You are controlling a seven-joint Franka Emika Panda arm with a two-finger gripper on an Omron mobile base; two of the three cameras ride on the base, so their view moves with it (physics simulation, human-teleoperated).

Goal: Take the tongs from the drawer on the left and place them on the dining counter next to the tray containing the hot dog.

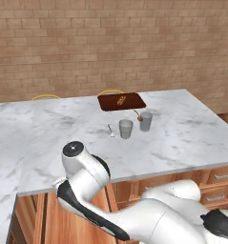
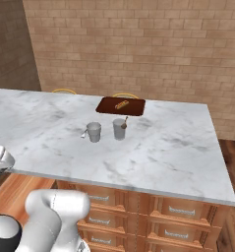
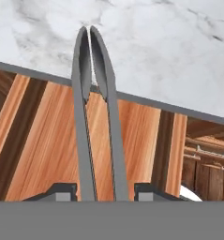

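Observation:
In the hand view my gripper [image 3: 104, 192] is shut on the grey tongs [image 3: 97, 108]. Their two arms run up from between the fingertips [image 3: 62, 191] and meet at a closed tip over the edge of the dining counter [image 3: 151, 51]. Reddish wood cabinet faces lie under that edge. On the far side of the white marble dining counter [image 1: 182, 138] sits the dark-brown tray [image 1: 134, 102] with the small hot dog [image 1: 120, 100] on it; the right base view also shows the tray [image 2: 109, 107] and hot dog [image 2: 121, 105]. The arm bends down past the counter's near left edge.
Two grey cups [image 1: 126, 128] [image 1: 145, 121] stand in front of the tray, with a small utensil [image 1: 110, 131] lying beside them. Drawer fronts with silver bar handles [image 1: 224, 176] line the cabinet below the counter. Two yellow chair backs [image 1: 45, 96] rise behind the counter, before a brick wall.

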